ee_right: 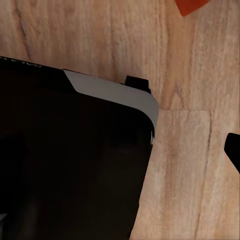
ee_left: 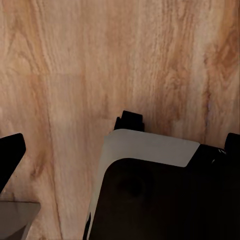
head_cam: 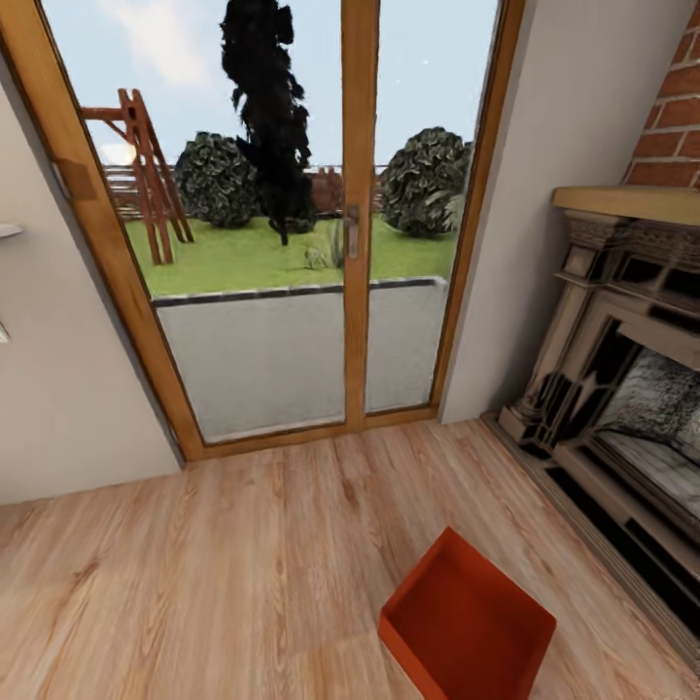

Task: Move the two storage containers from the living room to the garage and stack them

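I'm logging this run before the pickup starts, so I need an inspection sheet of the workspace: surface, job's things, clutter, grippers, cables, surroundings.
Surface: light wood plank floor, bare around the bin.
Job's things: one red-orange open-topped bin on the floor near the fireplace, empty, partly cut off by the picture's edge; a red-orange corner also shows in the right wrist view.
Clutter: nothing seen.
Grippers: dark finger tips at the wrist views' edges; open or shut cannot be told.
Cables: nothing seen.
Surroundings: wood-framed glass door onto a garden, ornate dark fireplace, red brick chimney.
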Controlling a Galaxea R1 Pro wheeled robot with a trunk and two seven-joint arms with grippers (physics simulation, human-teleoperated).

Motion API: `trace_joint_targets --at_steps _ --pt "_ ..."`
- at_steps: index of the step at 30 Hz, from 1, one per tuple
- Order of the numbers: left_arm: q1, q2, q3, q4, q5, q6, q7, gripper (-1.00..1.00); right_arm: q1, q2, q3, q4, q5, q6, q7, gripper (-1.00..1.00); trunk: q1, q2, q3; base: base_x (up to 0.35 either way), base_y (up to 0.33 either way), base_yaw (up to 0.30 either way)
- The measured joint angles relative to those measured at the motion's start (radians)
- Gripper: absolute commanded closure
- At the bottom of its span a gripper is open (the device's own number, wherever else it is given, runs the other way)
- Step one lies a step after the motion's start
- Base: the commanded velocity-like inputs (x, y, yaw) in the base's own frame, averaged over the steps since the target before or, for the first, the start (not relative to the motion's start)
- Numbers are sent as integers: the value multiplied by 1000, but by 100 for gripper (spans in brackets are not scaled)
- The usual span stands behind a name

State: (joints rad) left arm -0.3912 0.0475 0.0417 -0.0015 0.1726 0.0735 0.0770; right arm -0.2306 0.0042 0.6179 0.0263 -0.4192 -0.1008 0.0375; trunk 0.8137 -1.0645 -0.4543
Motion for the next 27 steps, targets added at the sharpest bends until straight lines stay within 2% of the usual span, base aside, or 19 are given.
trace_joint_targets --at_steps 8,21,27 --pt "0 0 -1 0 0 -3 0 -100 0 0 0 0 0 0 0 -100 0 0 0 230 193 -247" --pt "0 0 0 0 0 -9 4 -100 -1 0 0 0 0 0 0 -100 0 0 0 23 13 -247" --pt "0 0 -1 0 0 -4 2 -100 0 0 0 0 0 0 0 -100 0 0 0 214 140 -247"
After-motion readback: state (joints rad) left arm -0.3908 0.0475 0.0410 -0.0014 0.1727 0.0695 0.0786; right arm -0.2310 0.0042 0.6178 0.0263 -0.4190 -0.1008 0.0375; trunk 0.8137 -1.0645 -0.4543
